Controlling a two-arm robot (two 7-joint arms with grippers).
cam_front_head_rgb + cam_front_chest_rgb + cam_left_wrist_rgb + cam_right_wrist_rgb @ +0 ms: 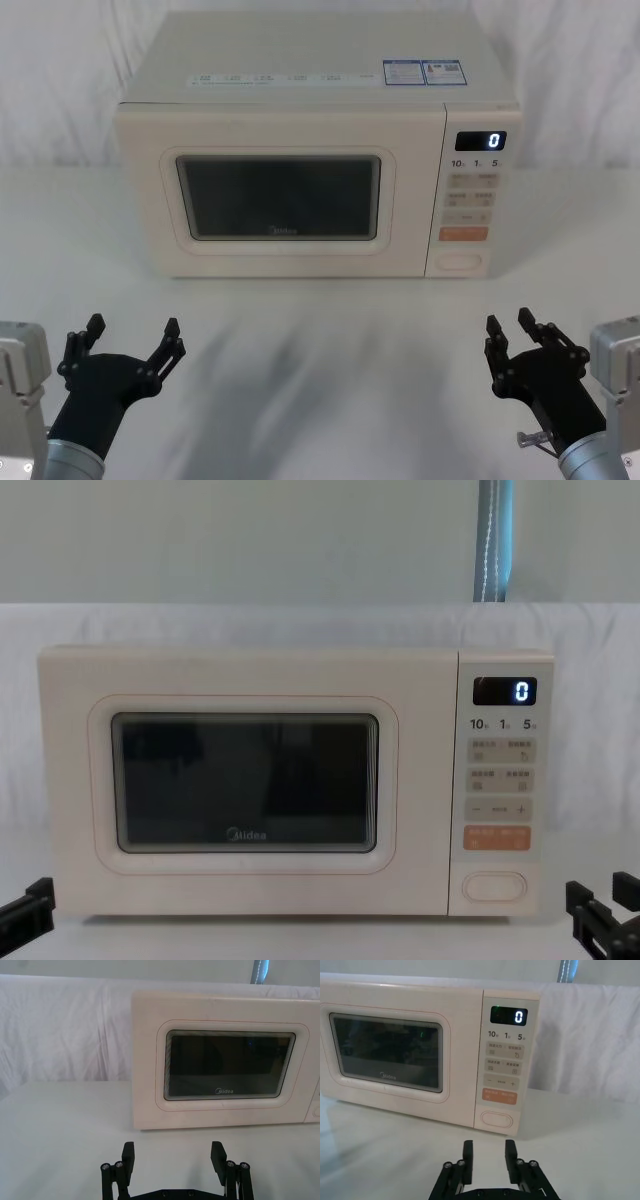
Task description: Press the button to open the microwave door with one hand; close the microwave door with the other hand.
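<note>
Microwave door shut, centred on the white worktop; button at the keypad's foot. Left claw spread wide, right claw released, both low, well short of the microwave.

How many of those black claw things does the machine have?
2. The left tool hovers above the table before the microwave door, fingers spread wide. The right tool hovers before the keypad, in line with the button, fingers open more narrowly.
</note>
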